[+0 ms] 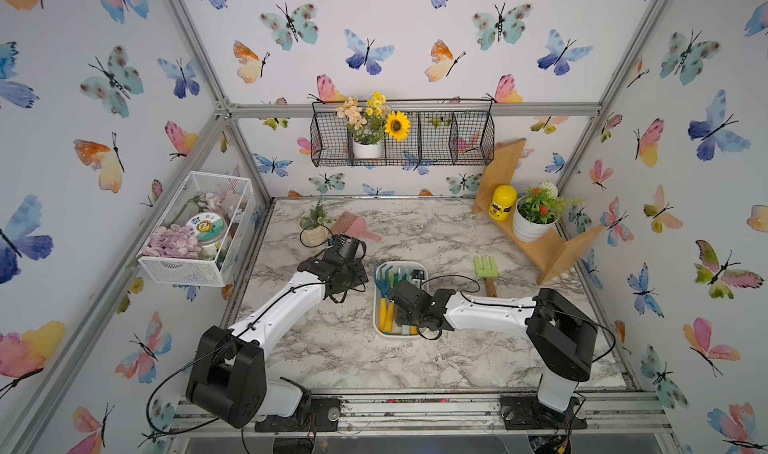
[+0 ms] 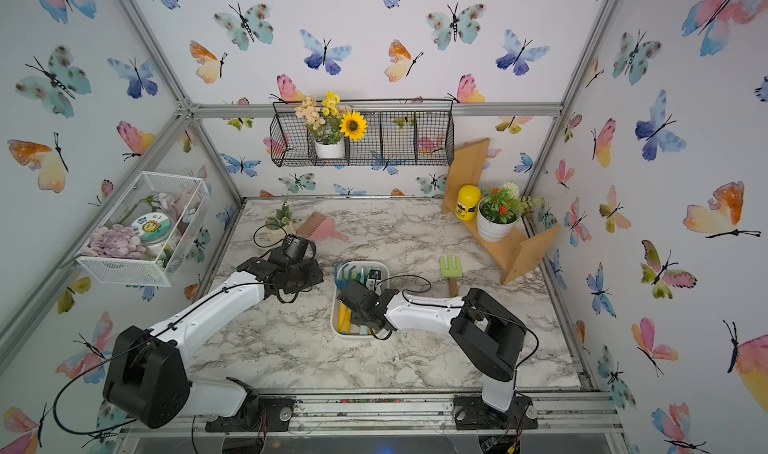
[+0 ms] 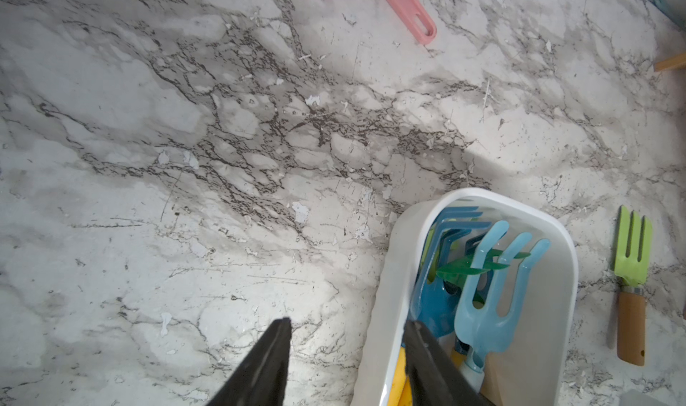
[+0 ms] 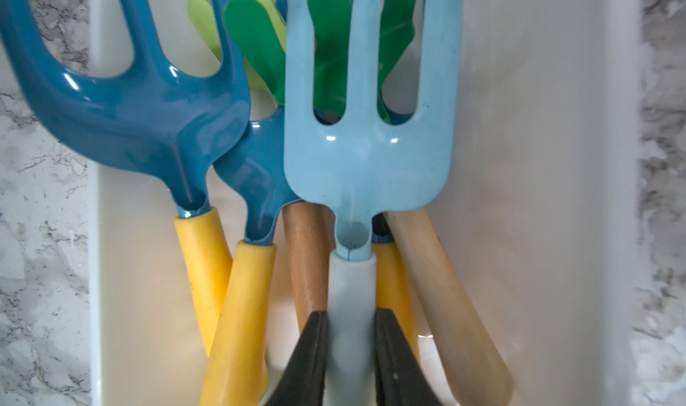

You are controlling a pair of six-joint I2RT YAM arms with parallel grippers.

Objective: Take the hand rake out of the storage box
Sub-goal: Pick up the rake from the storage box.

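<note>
The storage box [image 1: 376, 306] [image 2: 333, 310] is a shallow white tray on the marble table, between the two arms. It holds several hand rakes with dark blue, light blue and green heads and yellow or wooden handles. In the right wrist view my right gripper [image 4: 350, 315] is shut on the pale handle of the light blue hand rake [image 4: 365, 155] [image 3: 486, 311], which lies on top of the others inside the box [image 4: 538, 200]. My left gripper [image 3: 349, 322] is open beside the box's long wall [image 3: 378, 311], with one finger [image 3: 423, 356] over the box's inside and the other over the table.
A green rake with a wooden handle [image 1: 486, 270] [image 3: 633, 252] lies on the table right of the box. A pink comb-like tool [image 1: 355, 225] and a small plant pot [image 1: 312, 228] sit at the back left. A wooden shelf [image 1: 540, 250] with a potted plant stands at the back right.
</note>
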